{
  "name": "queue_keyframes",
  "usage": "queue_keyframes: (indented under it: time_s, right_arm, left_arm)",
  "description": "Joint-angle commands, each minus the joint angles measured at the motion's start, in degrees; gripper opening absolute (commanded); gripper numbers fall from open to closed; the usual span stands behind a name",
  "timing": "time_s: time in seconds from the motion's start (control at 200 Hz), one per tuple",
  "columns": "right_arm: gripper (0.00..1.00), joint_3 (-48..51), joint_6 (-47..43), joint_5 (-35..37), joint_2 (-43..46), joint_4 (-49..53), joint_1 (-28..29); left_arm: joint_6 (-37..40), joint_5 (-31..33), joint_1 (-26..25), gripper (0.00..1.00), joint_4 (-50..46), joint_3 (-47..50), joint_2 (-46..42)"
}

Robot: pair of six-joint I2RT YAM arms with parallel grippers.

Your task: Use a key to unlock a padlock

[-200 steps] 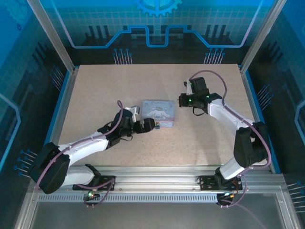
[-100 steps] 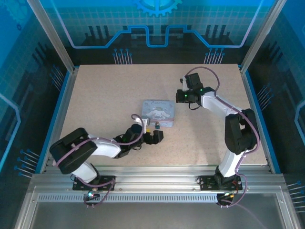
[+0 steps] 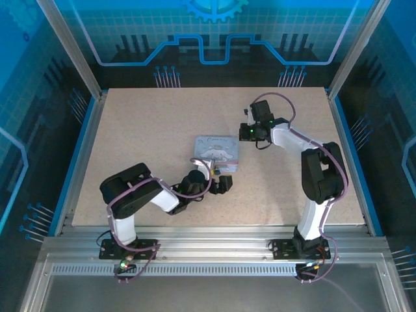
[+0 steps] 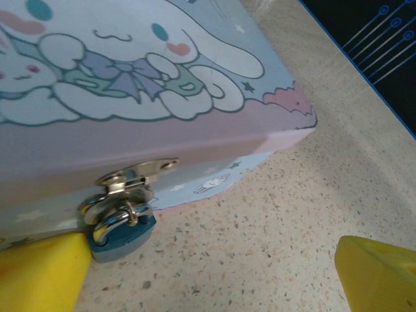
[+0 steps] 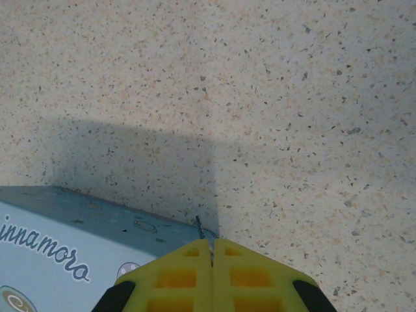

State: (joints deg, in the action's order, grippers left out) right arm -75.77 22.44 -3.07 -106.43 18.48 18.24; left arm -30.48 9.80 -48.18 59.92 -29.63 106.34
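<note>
Left hand (image 4: pixel 208 278) now nearer padlock (image 4: pixel 122 235); key (image 5: pixel 199 225) in right hand (image 5: pixel 212 252).

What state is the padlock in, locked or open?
Looks locked: the padlock hangs on the box's hasp, shackle seated in its blue body.

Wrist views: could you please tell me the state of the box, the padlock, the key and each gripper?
Box: lid closed, hasp down.
Padlock: shackle closed through the hasp, no key in it.
Key: pinched between shut fingers, only its tip showing.
Left gripper: open, holding nothing, beside the padlock.
Right gripper: shut on the key.
</note>
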Motion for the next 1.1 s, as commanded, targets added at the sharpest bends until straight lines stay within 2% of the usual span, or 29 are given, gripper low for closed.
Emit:
queue_keyframes:
  time_s: [0.0,0.345,0.635,0.755,1.096]
  right_arm:
    - [0.0,-1.6,0.2,-0.8,-1.3,-0.6,-0.4]
    - [0.0,-1.0,0.0,-0.7,-1.3,-0.6,0.0]
    - [0.0,-1.1,-0.1,-0.7,-1.1,-0.3,0.2]
    - [0.0,-1.1,-0.1,-0.7,-1.1,-0.4,0.7]
    - [0.0,0.3,0.2,-0.7,-1.0,-1.3,1.4]
  left_arm:
    - [0.3,-3.6,-0.4,0.96,4.2,-1.3,1.7]
    - [-5.0,-12.8,2.9,0.71,12.1,-0.6,4.9]
    - [-8.5,-17.1,4.4,0.62,15.4,-1.2,7.2]
    - [-9.3,-17.2,4.3,0.63,15.3,-1.9,8.2]
    - [-10.6,-16.3,4.2,0.76,13.8,-4.8,9.8]
